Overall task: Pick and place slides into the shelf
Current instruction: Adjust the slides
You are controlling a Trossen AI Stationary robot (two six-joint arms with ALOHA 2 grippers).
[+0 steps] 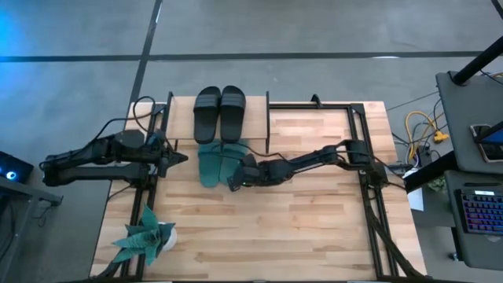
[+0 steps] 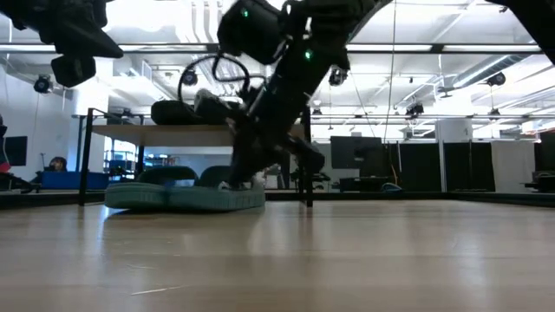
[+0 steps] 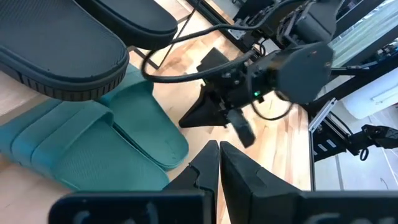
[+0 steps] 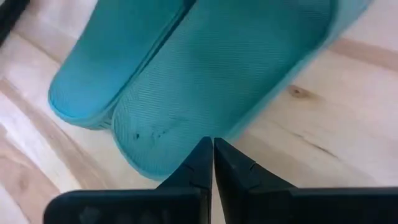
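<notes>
The bench (image 1: 314, 236) is carrying the load along its far edge only; the wide stretch of boards toward the near edge is lying open, apart from a green plant (image 1: 145, 240) standing at the near left corner.

The shelf (image 1: 220, 101) is standing at the far edge, left of centre. The black slides (image 1: 220, 112) are lying side by side on its top board. The teal slides (image 1: 218, 161) are lying side by side on the bench, partly under the shelf, with their heels projecting onto the open boards.

No brand, label or writing is readable on the slides or the shelf.

The right hand (image 1: 233, 182) is reaching across from the right side and sitting low at the heel end of the teal slides. In the right wrist view its fingers (image 4: 198, 163) are pressing together, tip to tip, with nothing between them, and they are pointing at the heel edge of the nearer teal slide (image 4: 224, 74). Contact with the slide cannot be confirmed.

The left hand (image 1: 179, 158) is waiting at the left side of the shelf, raised well above the teal slides. Its fingers (image 3: 205, 163) are likewise closing against each other and gripping nothing.
</notes>
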